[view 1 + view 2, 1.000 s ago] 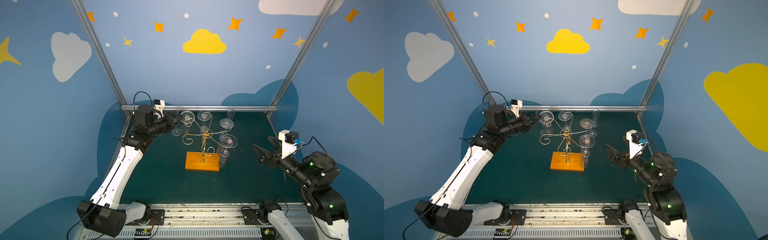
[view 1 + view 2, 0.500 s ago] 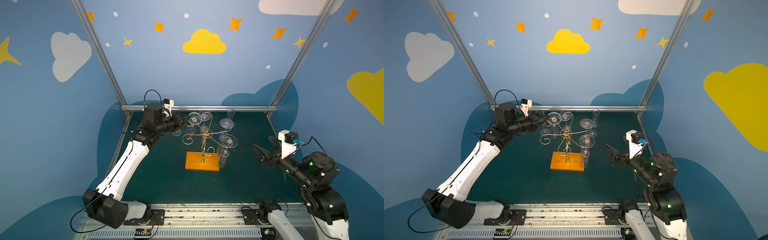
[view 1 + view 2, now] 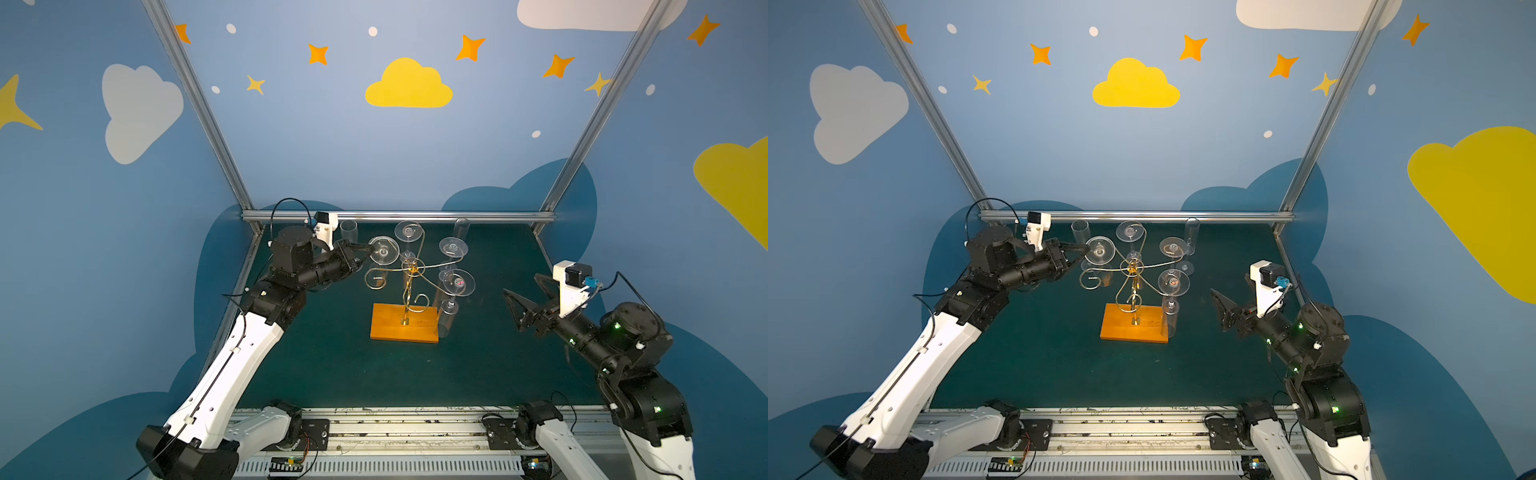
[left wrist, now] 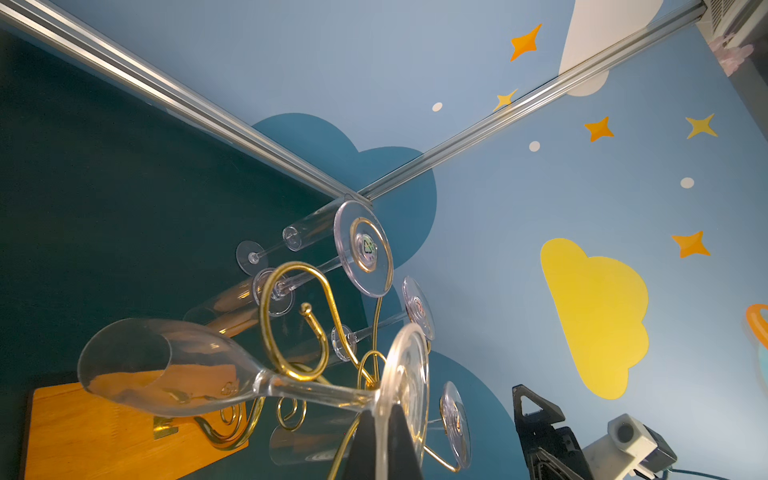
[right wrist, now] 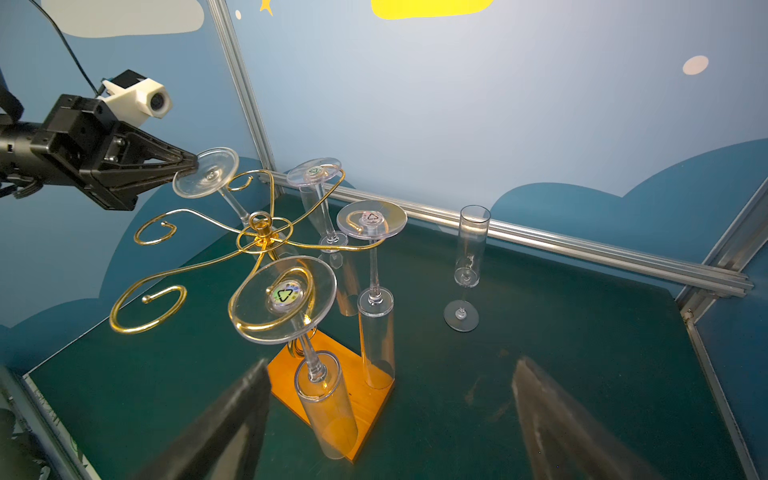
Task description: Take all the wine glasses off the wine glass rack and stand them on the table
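Observation:
The wine glass rack (image 3: pixel 409 286) is gold wire on an orange wooden base (image 3: pixel 405 328), mid-table in both top views. My left gripper (image 3: pixel 371 249) is shut on the foot rim of one wine glass (image 3: pixel 383 250) at the rack's back-left arm. In the left wrist view the black fingers (image 4: pixel 365 449) pinch the foot edge. The tilted glass (image 4: pixel 166 365) has its stem lying by a gold curl (image 4: pixel 291 324); whether it is free of the curl I cannot tell. The right wrist view shows the same grip (image 5: pixel 187 164). My right gripper (image 3: pixel 521 284) hangs open to the rack's right, holding nothing.
Three more flutes hang upside down on the rack, the nearest (image 5: pixel 286 295) over the base. Two front-left curls (image 5: pixel 145 307) are bare. One flute (image 5: pixel 471 249) stands upright on the green table at the back right, another (image 3: pixel 348 228) behind my left gripper. A metal rail (image 3: pixel 399 216) lines the back edge.
The left gripper carried the glass foot first toward the rack's middle, then back a little and lower, leaving the glass more tilted. The right arm has not moved.

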Available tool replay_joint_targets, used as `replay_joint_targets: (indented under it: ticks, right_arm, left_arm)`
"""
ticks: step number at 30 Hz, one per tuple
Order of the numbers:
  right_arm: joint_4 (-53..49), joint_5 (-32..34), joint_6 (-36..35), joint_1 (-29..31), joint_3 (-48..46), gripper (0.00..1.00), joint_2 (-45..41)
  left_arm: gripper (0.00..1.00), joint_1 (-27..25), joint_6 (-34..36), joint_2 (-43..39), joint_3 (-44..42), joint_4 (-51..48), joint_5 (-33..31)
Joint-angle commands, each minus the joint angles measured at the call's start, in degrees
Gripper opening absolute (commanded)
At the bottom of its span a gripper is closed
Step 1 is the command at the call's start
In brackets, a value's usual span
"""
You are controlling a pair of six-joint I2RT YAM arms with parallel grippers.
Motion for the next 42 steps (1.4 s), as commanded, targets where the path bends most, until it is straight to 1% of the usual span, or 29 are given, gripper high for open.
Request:
replay_joint_targets:
  ticks: [1,12,15,19,21,24,32,37,42]
  right_arm:
    - [1.0,-0.3,1.0,0.2,-0.4,0.9,-0.6]
    - [1.1,-0.9,1.5,0.2,-0.4,0.9,-0.9]
    - [1.0,-1.2,1.6,0.2,-0.2,0.9,-1.0]
    - [1.3,-1.8,1.8,0.2,0.0,0.9,-0.9]
    - [1.4,-2.2,1.8,0.2,0.1,0.9,-0.7]
    - [1.7,-2.5,1.9,0.2,0.3,0.9,-0.6]
    - [3.3,-3.4,2.5,0.2,0.6,0.9,-0.2]
    - [4.6,-5.3,3.5,0.3,1.4,0.9,1.1]
    - [6.4,-7.8,4.8,0.3,3.3,0.9,3.3]
  left_arm:
    - [0.03,0.1,0.7,-3.5,-1.0,-0.7,-2.9]
    - [0.03,0.6,1.5,-10.7,-4.7,-4.6,-9.1]
    - [0.03,0.7,3.4,-11.8,-4.2,-6.7,-10.4]
    - [0.03,0.7,9.3,-11.0,0.4,-13.1,-11.4]
    - [0.03,0.7,12.5,-10.5,3.0,-16.6,-13.8]
    - [0.03,0.7,17.7,-9.8,6.6,-21.0,-15.6]
    - [0.03,0.1,30.9,-4.9,17.8,-33.5,-19.8]
    - [0.03,-1.6,37.7,-1.8,23.2,-37.8,-23.5]
    - [0.03,-5.6,44.7,0.6,27.3,-40.0,-29.0]
